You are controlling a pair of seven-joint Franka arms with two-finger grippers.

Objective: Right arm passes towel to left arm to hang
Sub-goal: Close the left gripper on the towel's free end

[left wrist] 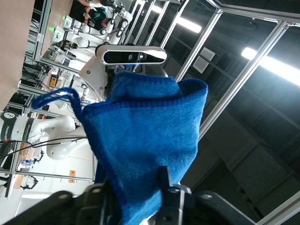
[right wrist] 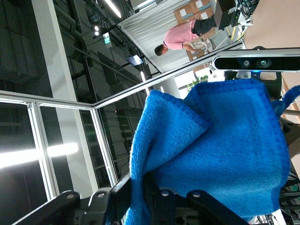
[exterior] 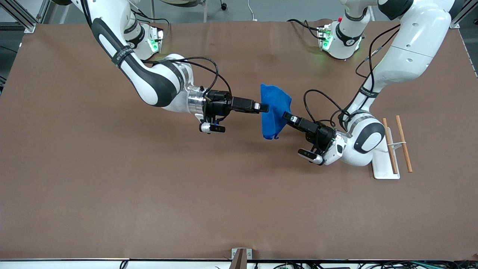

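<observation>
1 tool clamps towel (exterior: 274, 110) above brown table (exterior: 112, 194); aluminium-framed lab

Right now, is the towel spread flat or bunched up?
Bunched: the towel hangs folded in the air between the right gripper and left gripper, only the right one shut on it.

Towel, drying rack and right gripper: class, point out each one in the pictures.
towel (exterior: 272, 108): front view, middle of the blue cloth held up between both arms.
drying rack (exterior: 404, 148): front view, on one wooden rod.
right gripper (exterior: 264, 108): front view, tip at the towel.
</observation>
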